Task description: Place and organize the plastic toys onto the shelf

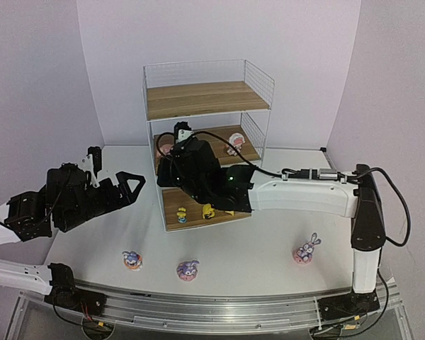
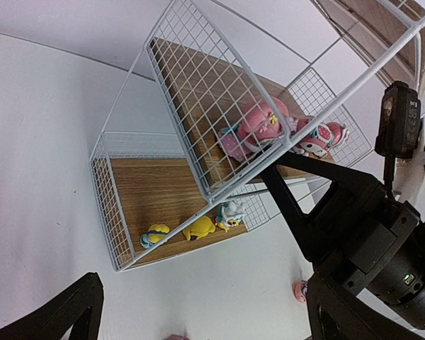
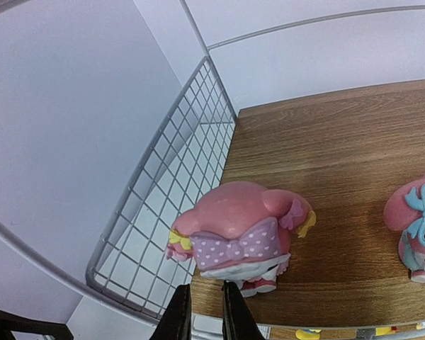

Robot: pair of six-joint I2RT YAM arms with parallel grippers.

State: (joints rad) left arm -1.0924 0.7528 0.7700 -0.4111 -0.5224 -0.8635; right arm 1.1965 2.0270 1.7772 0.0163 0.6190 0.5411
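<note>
The shelf (image 1: 207, 99) of white wire with brown boards stands mid-table. My right gripper (image 1: 174, 144) reaches into the left end of its middle tier. In the right wrist view that gripper (image 3: 200, 312) is shut and holds nothing; a pink toy with a purple bow (image 3: 241, 237) stands on the board just beyond its fingertips, beside the wire wall. A second pink toy (image 3: 418, 234) stands further right. Three yellowish toys (image 2: 198, 228) sit on the bottom board. Three purple bunnies (image 1: 132, 260) (image 1: 188, 270) (image 1: 307, 249) stand on the table. My left gripper (image 1: 117, 170) hovers open, left of the shelf.
The right arm's black wrist (image 1: 304, 195) crosses in front of the shelf's lower tier. The shelf's wire side wall (image 3: 177, 184) is close to the left of the pink toy. The top board (image 1: 198, 95) carries nothing. Purple walls close in behind and at both sides.
</note>
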